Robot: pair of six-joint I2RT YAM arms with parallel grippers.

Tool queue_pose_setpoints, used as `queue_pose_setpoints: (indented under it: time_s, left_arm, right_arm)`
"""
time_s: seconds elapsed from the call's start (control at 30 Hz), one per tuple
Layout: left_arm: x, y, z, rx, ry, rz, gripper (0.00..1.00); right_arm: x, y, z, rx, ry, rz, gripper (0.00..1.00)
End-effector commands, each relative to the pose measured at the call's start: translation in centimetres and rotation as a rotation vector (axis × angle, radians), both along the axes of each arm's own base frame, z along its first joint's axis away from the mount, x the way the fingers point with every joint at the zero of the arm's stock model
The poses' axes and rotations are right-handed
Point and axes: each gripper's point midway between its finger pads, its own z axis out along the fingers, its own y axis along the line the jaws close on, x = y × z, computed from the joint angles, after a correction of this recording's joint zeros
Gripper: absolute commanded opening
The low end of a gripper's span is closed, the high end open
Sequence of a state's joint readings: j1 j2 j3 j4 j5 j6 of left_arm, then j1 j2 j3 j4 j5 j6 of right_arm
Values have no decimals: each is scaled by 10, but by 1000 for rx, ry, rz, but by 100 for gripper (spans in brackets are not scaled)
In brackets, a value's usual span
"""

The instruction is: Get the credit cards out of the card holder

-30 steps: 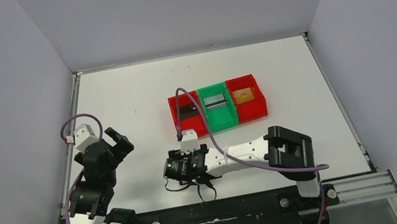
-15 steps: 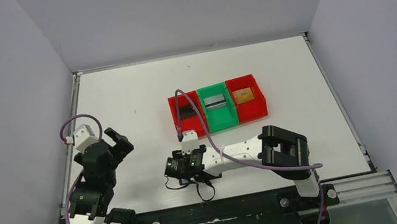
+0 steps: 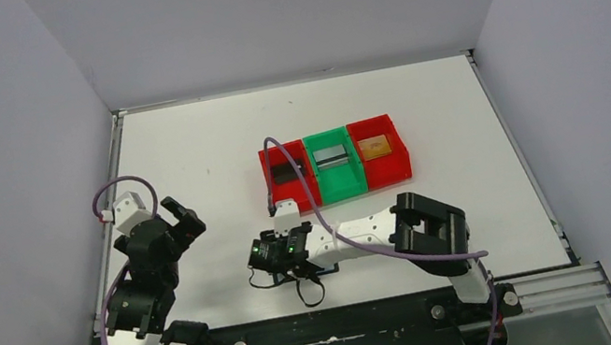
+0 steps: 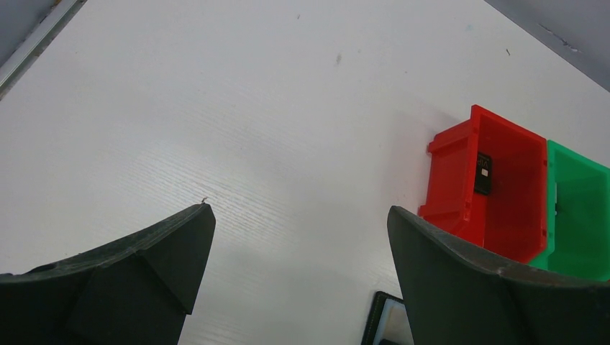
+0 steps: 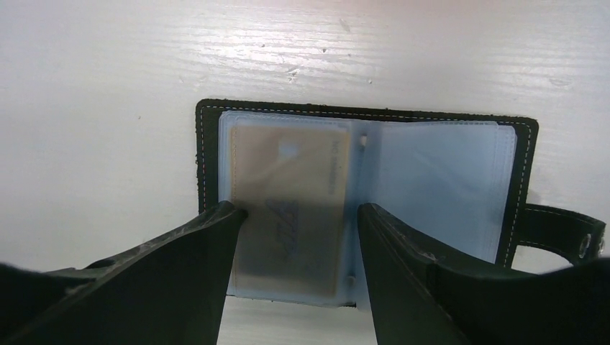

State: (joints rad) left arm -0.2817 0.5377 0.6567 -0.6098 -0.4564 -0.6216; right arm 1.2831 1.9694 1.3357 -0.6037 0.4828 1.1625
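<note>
The card holder lies open on the white table, black rim around bluish clear pockets, its tab off to the right. A tan credit card sits in its left pocket. My right gripper reaches down over that pocket, its two fingers closing in on the card's opposite long edges. From above, the right gripper covers most of the card holder. My left gripper hovers wide open and empty at the left; in its wrist view a corner of the card holder shows.
Three joined bins stand behind the holder. The left red bin holds a black card, the green bin a silver-grey card, the right red bin a gold card. A purple cable arcs over the bins.
My right gripper has slid a little left and down over the card holder and its jaws have narrowed towards the tan card. The left arm has stayed put.
</note>
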Motion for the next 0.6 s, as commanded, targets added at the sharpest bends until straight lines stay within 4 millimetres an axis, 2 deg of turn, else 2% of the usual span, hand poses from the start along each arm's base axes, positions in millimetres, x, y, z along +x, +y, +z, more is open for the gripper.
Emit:
queue_pose_setpoints:
  time_s: [0.0,0.27,0.47,0.57]
  left_arm:
    - [6,0,13,-13,-53,5,93]
    - [7,-3,11,-14,-44,-8,93]
    - [11,-11,6,-17,-23,-52,93]
    - [16,-29,8,-38,-30,-153,93]
  right_arm:
    - [4,-4,-4,-38,-3,-9,59]
    - [8,-5,6,12,-16,-16,40]
    - [10,-3,20,72,-33,-2,37]
    - [12,2,28,162,-27,5,36]
